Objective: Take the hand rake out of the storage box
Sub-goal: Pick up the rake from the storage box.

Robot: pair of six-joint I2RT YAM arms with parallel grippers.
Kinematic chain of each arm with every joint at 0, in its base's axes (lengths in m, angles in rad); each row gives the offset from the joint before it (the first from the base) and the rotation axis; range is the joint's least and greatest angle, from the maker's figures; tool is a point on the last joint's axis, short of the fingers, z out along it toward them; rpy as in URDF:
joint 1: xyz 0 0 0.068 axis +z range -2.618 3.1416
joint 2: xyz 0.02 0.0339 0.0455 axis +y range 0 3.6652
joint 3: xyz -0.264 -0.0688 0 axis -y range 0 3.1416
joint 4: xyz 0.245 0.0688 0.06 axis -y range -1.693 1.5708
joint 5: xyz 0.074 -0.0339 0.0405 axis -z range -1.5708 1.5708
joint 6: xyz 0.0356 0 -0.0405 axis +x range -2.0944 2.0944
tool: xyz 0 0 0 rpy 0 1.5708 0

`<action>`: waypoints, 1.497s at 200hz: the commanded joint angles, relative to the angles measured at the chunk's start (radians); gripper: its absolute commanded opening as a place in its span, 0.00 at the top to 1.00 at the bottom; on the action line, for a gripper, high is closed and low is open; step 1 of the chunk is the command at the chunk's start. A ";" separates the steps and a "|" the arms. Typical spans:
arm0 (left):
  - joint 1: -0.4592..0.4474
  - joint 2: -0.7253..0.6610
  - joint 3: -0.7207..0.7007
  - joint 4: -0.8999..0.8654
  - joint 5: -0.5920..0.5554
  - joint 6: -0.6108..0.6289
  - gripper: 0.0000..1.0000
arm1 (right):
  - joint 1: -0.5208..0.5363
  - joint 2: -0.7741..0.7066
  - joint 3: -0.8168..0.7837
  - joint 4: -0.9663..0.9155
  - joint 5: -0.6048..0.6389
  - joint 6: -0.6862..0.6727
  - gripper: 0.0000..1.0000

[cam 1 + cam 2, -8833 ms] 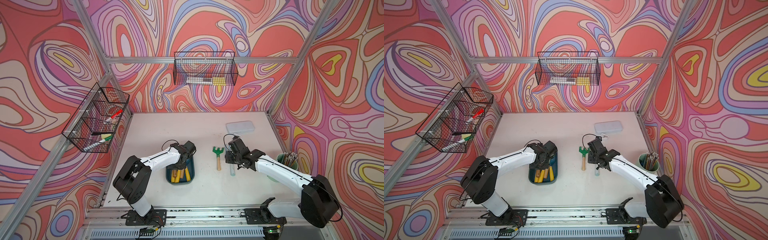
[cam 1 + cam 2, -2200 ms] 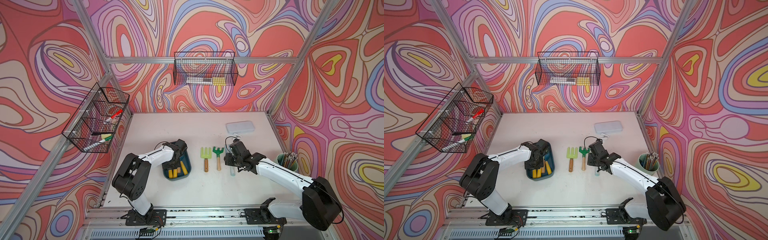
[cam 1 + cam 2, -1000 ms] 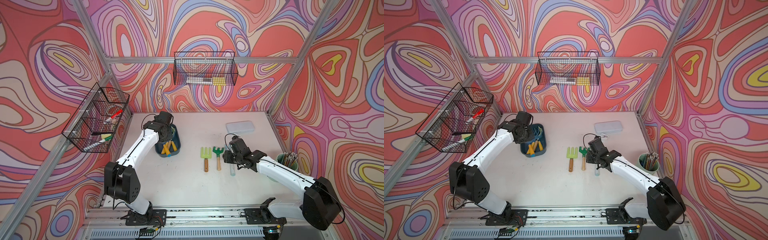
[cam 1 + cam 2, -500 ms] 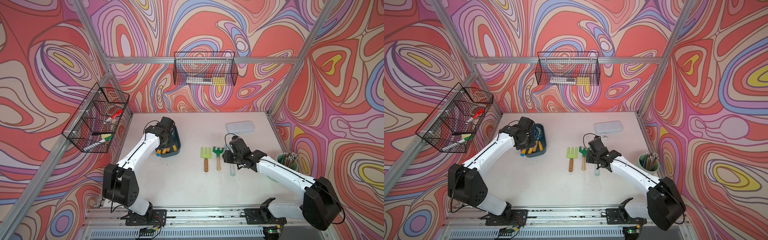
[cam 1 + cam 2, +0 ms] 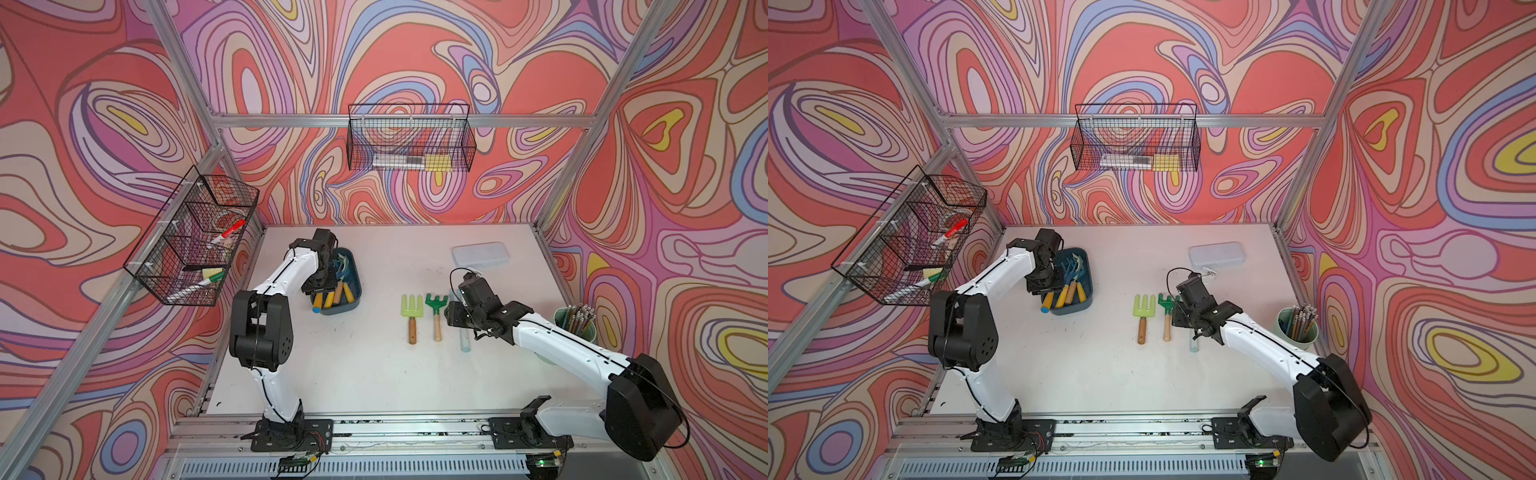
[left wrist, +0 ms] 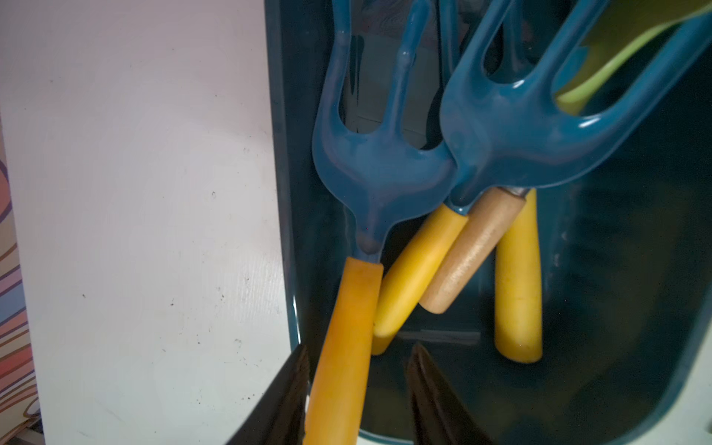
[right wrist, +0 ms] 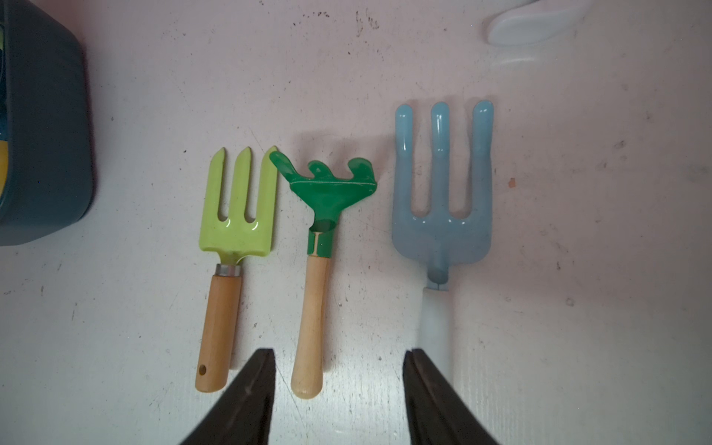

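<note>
Now that the left fingers [image 6: 287,393] have set the box [image 5: 347,308] down at the far left of the worktop [image 5: 365,374] and half loosened, the rake [image 6: 377,169] still lies inside, its handle between them; right fingers [image 7: 246,393] hover half open, empty.

No text, label or number is legible

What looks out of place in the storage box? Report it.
The yellow-handled hand rake lies askew: its handle end pokes out over the storage box's near end wall, between the left tool's parted fingers. The other handles lie inside.
</note>
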 commanded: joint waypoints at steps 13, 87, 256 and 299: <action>0.013 0.067 0.115 -0.055 0.058 0.086 0.57 | -0.003 -0.017 -0.023 0.006 0.006 0.002 0.45; 0.029 0.143 0.153 -0.111 0.052 0.129 0.63 | -0.004 -0.022 -0.036 0.008 0.010 0.006 0.45; 0.047 0.122 0.170 -0.123 0.035 0.095 0.86 | -0.003 -0.013 -0.032 0.018 -0.001 0.006 0.45; 0.047 0.054 0.174 -0.115 -0.002 0.072 0.88 | -0.002 -0.028 -0.034 0.008 0.005 0.008 0.45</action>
